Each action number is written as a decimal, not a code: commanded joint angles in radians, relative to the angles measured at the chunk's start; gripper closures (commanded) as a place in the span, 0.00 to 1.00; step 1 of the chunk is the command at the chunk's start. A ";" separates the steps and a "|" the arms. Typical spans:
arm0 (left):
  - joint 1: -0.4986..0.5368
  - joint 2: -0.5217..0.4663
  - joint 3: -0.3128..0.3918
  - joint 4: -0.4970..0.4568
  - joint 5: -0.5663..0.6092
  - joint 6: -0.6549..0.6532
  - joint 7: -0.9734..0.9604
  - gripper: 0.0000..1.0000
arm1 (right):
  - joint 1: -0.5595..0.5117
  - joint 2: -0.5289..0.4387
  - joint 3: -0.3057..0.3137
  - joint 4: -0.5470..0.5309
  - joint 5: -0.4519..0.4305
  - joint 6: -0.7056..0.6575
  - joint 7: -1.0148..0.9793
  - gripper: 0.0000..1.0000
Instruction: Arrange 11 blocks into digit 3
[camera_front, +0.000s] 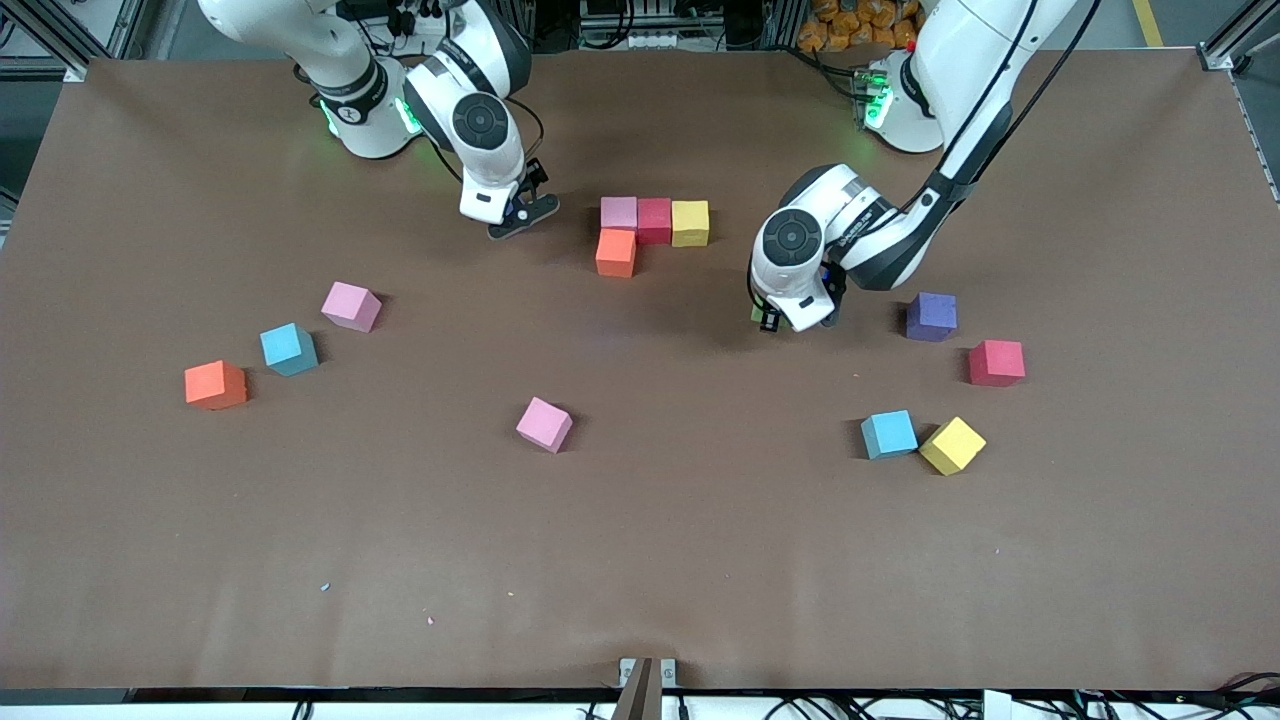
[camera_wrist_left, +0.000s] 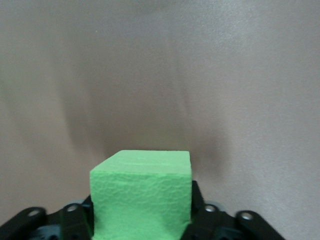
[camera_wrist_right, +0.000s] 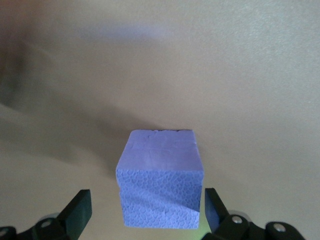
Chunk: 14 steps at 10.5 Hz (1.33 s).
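My left gripper (camera_front: 785, 320) is low over the table, beside a purple block (camera_front: 931, 316). It is closing on a green block (camera_wrist_left: 142, 185), both fingers close to its sides. My right gripper (camera_wrist_right: 147, 202) stands open around another purple block (camera_wrist_right: 160, 175), with a gap on each side. In the front view that gripper (camera_front: 520, 218) sits beside the built group and hides its block. The group is a pink block (camera_front: 618, 212), a red block (camera_front: 654, 220) and a yellow block (camera_front: 690, 222) in a row. An orange block (camera_front: 615, 252) touches the pink one, nearer the camera.
Loose blocks toward the right arm's end are pink (camera_front: 350, 306), blue (camera_front: 288, 349) and orange (camera_front: 215, 385). Another pink one (camera_front: 544, 424) lies mid-table. Toward the left arm's end are red (camera_front: 996, 362), blue (camera_front: 889, 434) and yellow (camera_front: 952, 445).
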 joint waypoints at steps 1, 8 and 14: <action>0.013 0.003 -0.003 0.029 0.031 0.001 -0.024 0.59 | -0.014 -0.030 0.009 -0.056 0.034 0.061 -0.088 0.00; 0.043 0.026 -0.002 0.233 0.030 -0.135 0.033 0.67 | -0.046 -0.005 0.007 -0.056 0.034 0.115 -0.093 1.00; 0.042 0.080 0.000 0.408 0.033 -0.252 0.070 0.67 | -0.105 -0.007 -0.019 0.114 0.037 -0.007 -0.082 1.00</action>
